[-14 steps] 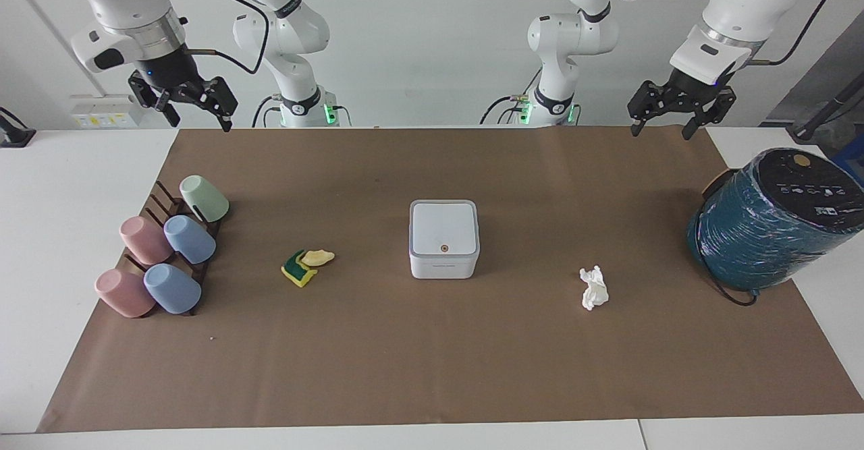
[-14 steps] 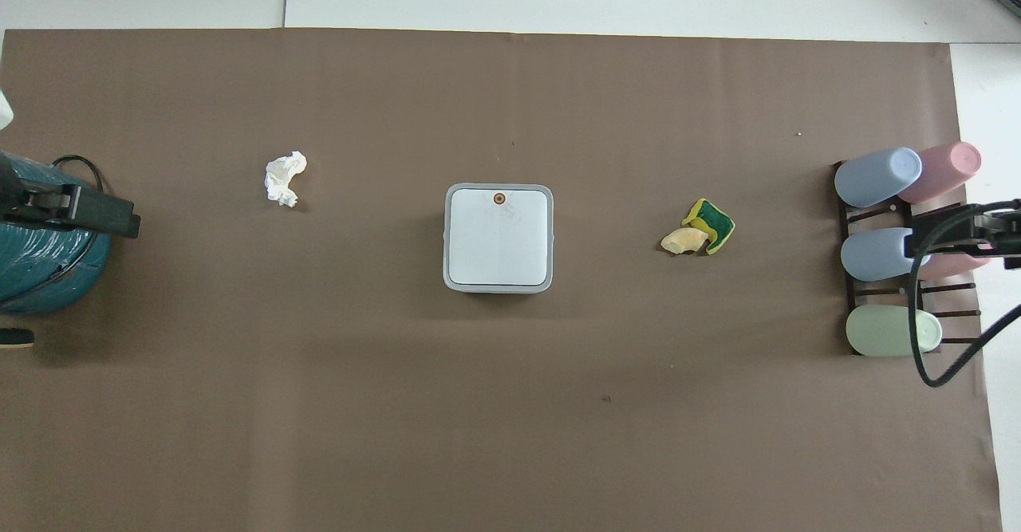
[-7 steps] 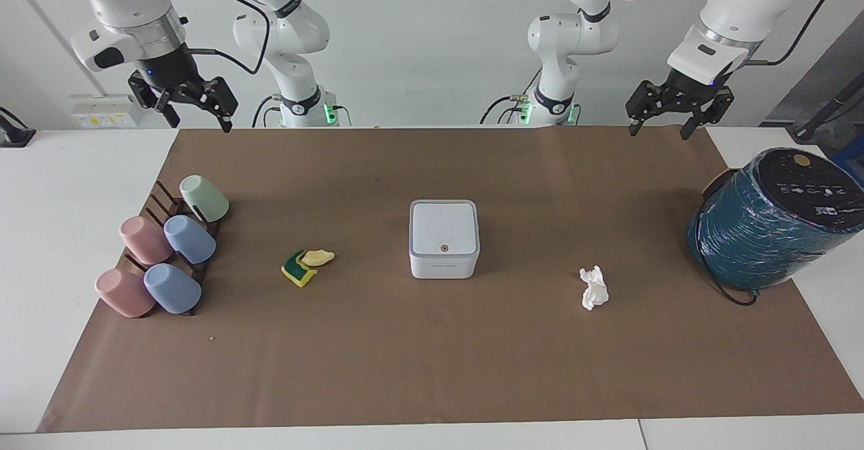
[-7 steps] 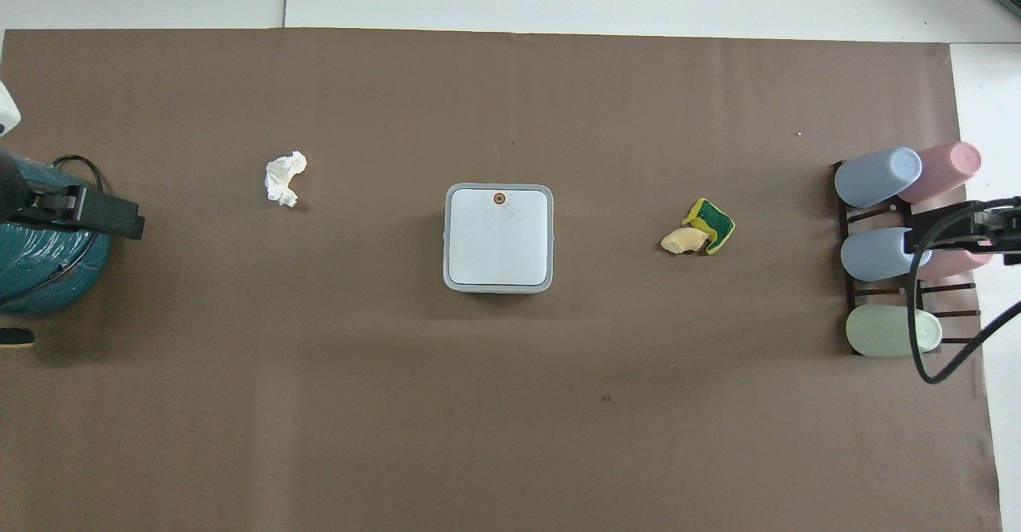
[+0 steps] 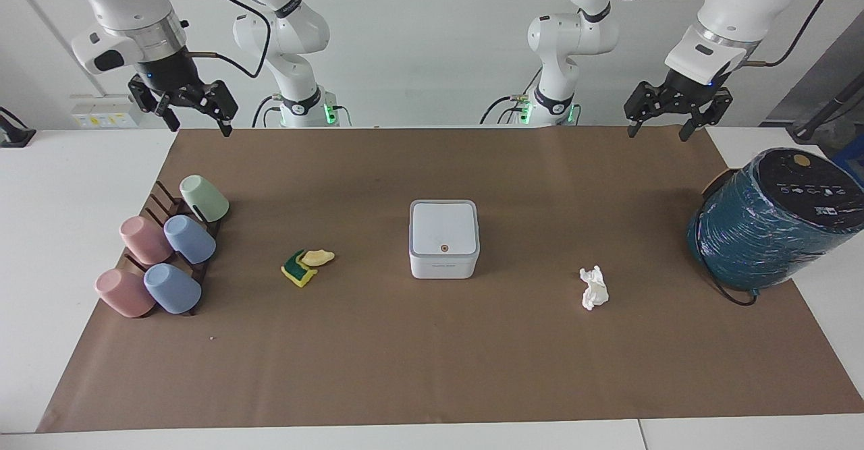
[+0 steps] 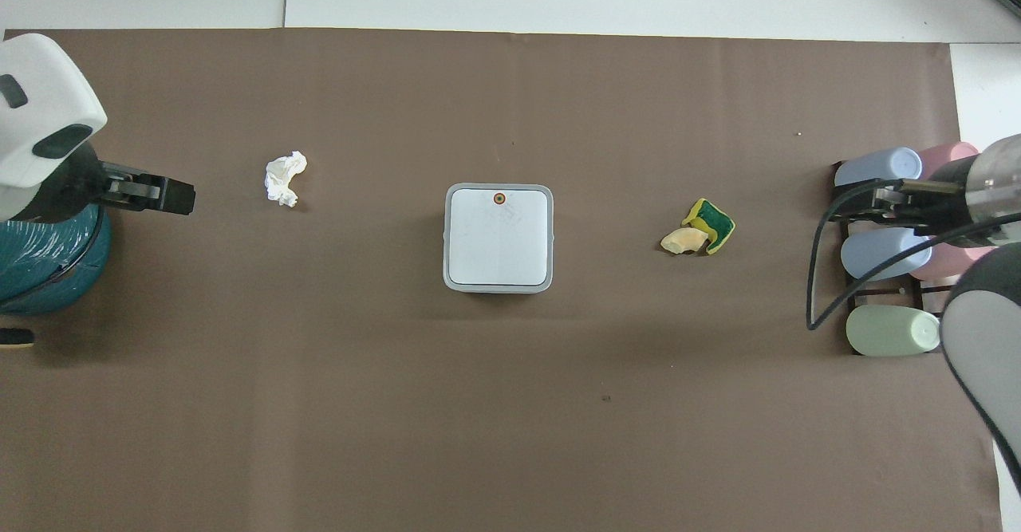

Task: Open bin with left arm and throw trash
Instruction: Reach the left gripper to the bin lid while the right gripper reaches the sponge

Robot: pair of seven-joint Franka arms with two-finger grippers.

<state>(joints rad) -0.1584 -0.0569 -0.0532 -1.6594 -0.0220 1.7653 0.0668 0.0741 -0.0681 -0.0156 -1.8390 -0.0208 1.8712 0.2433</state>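
Bin (image 5: 444, 237): white square box, lid shut, at mid-mat between the scraps. It is judged rigid, light and smooth, so liable to slide when pushed. It is best worked by a downward press on the button (image 5: 443, 247), set at the lid edge farthest from the robots. A faint mark on its front wall cannot be read; no other writing is seen on the task's things.

Left gripper (image 5: 657, 131): raised over the mat's edge at the left arm's end, well apart from the bin, fingers apart, nothing held.

Right gripper (image 5: 201, 126): moving down, still aloft at the right arm's end, fingers apart.

Wad (image 5: 594, 288): crumpled paper toward the left arm's end; judged very light and crushable, to be pinched across its bulk.

Sponge (image 5: 297, 271): toward the right arm's end; soft and springy.

Scrap (image 5: 317, 258): touching the sponge; thin and flimsy.
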